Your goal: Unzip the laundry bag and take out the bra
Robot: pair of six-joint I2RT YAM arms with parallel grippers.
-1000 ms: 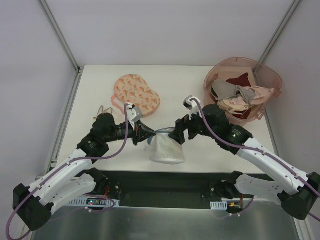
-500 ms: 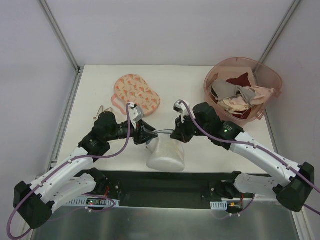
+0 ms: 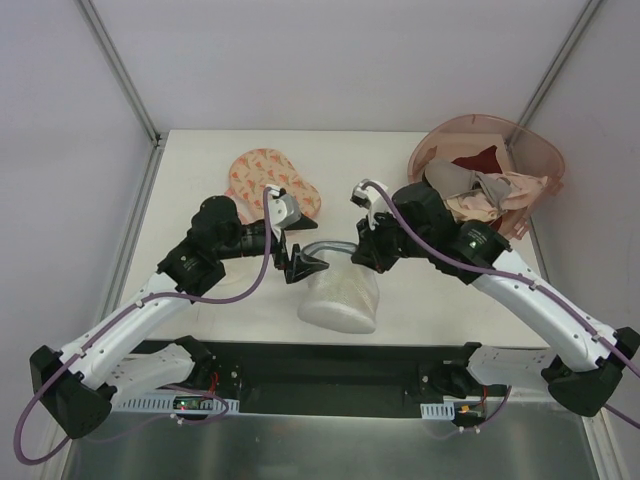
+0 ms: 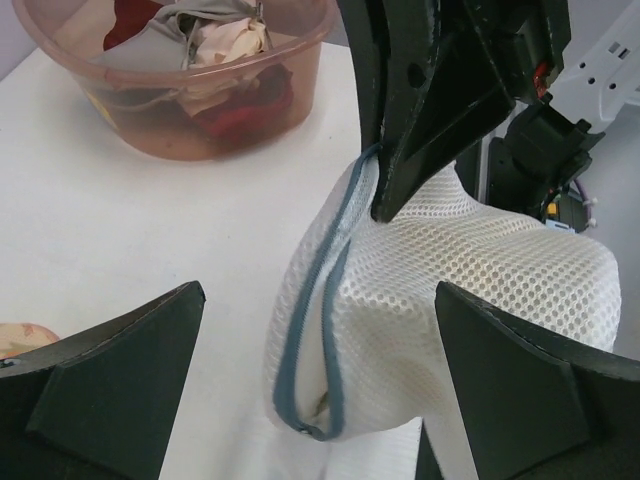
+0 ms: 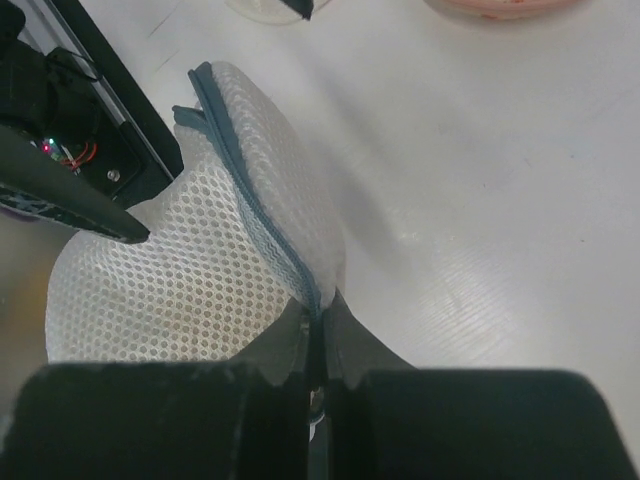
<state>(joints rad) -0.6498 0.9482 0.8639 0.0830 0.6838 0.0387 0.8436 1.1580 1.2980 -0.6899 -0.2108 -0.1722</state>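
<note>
The laundry bag (image 3: pixel 340 297), a white mesh pouch with a grey-blue zipper rim (image 3: pixel 330 247), hangs above the table's front edge. My right gripper (image 3: pixel 362 250) is shut on the rim's right end; the right wrist view shows the rim (image 5: pixel 250 190) pinched between its fingers (image 5: pixel 315 322). My left gripper (image 3: pixel 300 263) stands open at the bag's left end, touching nothing. In the left wrist view the bag (image 4: pixel 470 290) lies between its wide-spread fingers (image 4: pixel 110 380), and the zipper (image 4: pixel 300 340) is slightly parted at the near end. The bra is hidden.
A pink translucent tub (image 3: pixel 530 150) of mixed garments stands at the back right and also appears in the left wrist view (image 4: pixel 300 40). A flat pink printed pouch (image 3: pixel 255 172) lies behind the left arm. The table's front edge (image 3: pixel 330 340) runs just below the bag.
My right gripper closed on the zipper rim. My left gripper then let go of the bag's left end, opened wide and drew back a little. The bag's rim now hangs from the right gripper.
</note>
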